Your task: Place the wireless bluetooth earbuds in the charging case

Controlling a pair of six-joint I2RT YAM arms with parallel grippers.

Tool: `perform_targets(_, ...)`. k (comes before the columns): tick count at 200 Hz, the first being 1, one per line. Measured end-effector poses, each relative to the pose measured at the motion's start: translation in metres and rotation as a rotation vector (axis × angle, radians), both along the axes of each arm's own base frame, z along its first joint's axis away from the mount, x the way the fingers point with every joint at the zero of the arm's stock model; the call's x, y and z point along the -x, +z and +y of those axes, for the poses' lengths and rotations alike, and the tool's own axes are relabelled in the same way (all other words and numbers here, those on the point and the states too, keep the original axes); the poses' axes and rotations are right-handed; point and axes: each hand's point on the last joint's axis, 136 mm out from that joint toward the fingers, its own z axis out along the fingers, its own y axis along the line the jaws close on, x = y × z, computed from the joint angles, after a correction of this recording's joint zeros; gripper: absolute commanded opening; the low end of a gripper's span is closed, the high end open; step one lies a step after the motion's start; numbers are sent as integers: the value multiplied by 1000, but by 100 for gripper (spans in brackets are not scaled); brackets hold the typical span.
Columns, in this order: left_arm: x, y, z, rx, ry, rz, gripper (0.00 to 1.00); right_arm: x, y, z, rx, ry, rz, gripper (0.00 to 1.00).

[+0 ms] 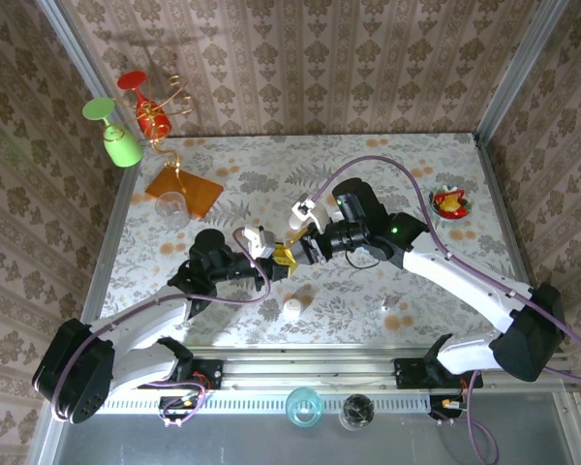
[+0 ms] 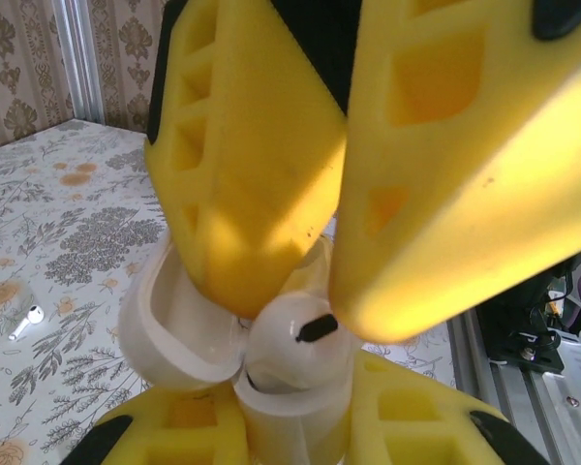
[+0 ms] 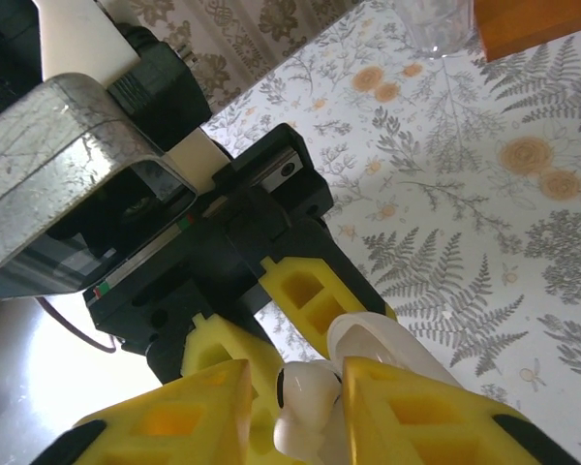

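Left pincer point(image 2: 295, 418) clamped the open white plastic charging case point(image 2: 174, 334). One glossy white earbud point(image 2: 292, 337) sat in its socket, with the right pincer point(image 3: 305, 383) straddling it; I couldn't tell its grip. Another small white earbud point(image 2: 26, 319) lay on the desk point(image 2: 77, 223), pending.

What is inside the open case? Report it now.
One white earbud, its head poking out of the case. The right gripper straddles it. The well beneath, the earbud's stem and any second earbud are hidden by the earbud and that gripper.
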Motion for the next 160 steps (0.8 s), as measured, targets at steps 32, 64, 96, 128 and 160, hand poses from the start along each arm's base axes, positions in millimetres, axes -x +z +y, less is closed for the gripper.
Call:
perform_targets(32,0,0,0,0,1,3,9,-2,-1,-4,20,-16,-20,36)
perform_targets(64,0,1,0,1,1,2,9,-2,1,-4,22,-20,-31,37)
perform_targets(96,0,1,0,2,1,1,9,-2,-1,-7,45,-31,-42,36)
perform_targets(128,0,2,0,2,1,1,9,-2,-2,-8,61,-29,-55,36)
perform_targets(160,-1,0,0,-3,4,8,9,-7,-5,-17,109,-74,-89,34)
